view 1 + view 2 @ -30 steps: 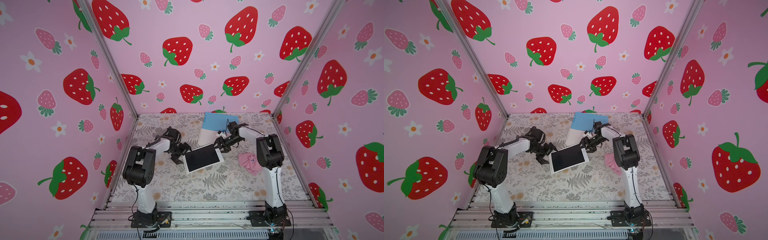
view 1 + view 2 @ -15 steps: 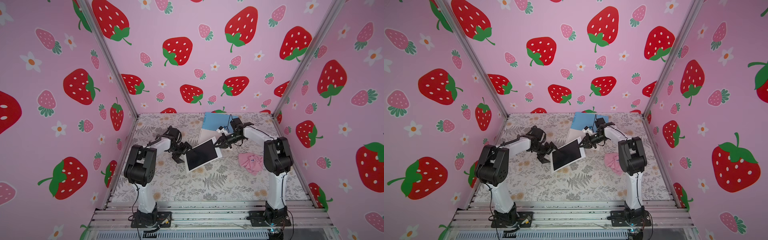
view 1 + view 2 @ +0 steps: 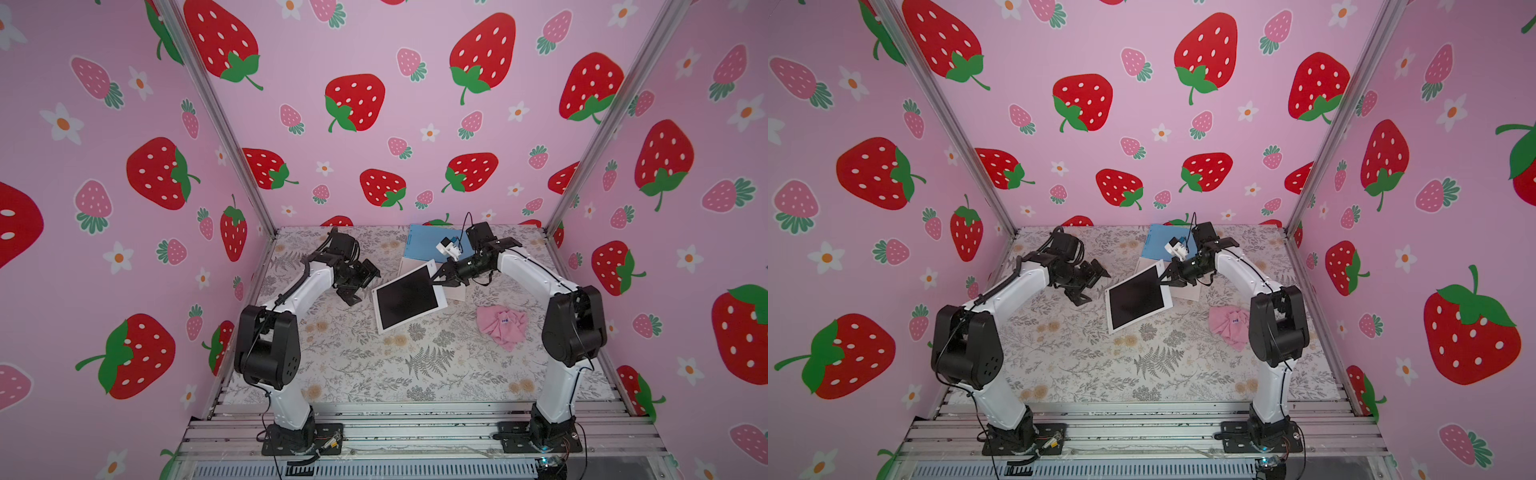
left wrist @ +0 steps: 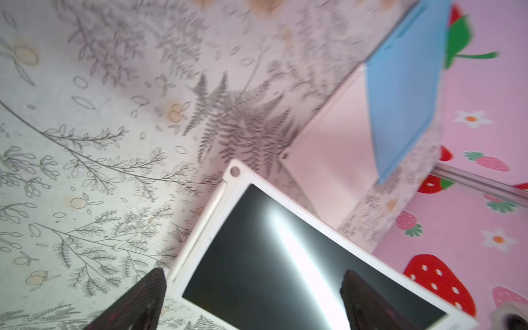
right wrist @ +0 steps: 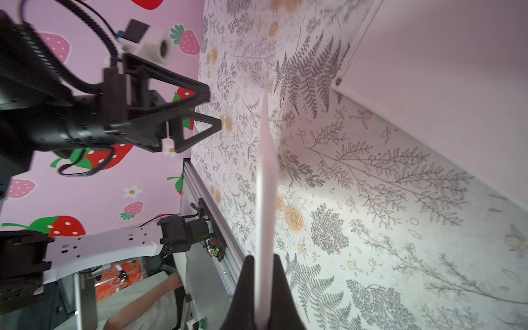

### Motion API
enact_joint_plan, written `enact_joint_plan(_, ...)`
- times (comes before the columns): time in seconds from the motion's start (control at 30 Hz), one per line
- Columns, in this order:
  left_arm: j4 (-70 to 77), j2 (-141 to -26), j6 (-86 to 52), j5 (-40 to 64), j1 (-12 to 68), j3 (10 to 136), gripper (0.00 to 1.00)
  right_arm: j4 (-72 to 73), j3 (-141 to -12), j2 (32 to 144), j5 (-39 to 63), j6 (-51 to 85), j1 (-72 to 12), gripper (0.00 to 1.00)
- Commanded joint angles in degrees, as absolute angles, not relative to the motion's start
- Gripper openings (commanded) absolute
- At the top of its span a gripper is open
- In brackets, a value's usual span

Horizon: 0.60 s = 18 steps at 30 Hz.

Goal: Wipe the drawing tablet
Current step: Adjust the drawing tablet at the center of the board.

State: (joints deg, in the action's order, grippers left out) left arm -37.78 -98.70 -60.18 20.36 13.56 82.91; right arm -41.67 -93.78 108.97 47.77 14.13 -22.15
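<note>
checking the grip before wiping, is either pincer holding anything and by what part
The right pincer holds the tablet, clamped on its thin edge near a far corner. The left pincer is open and holds nothing.

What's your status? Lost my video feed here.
Right end effector shut on drawing tablet edge, tablet tilted up. Left end effector open, empty, beside tablet. Pink cloth untouched on table.

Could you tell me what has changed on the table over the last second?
The right claw has closed on the drawing tablet's right edge and tipped it up, its near corner still low. The left claw stays open beside it. The pink cloth, blue board and pale sheet have not moved.
</note>
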Motion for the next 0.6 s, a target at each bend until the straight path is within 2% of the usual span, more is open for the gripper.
enact_joint_plan(0.0,-42.7,-96.6,-66.3,19.4,13.5,89.8,0.94,-38.6,-96.2,103.8,37.4,7.4,-26.0,0.00)
enact_joint_plan(0.17,-41.9,-97.6,-74.1,26.0,11.9,94.3,0.90,-25.8,-88.8,96.8,18.5,-5.0,-35.0,0.00)
enact_joint_plan(0.27,-41.1,-98.1,-77.5,29.2,11.4,94.2,0.89,-17.4,-83.6,94.3,10.6,-10.3,-38.9,0.00)
enact_joint_plan(0.57,-43.0,-97.5,-78.4,30.8,9.7,91.9,0.84,-6.5,-77.6,92.7,-5.1,-25.5,-47.7,0.00)
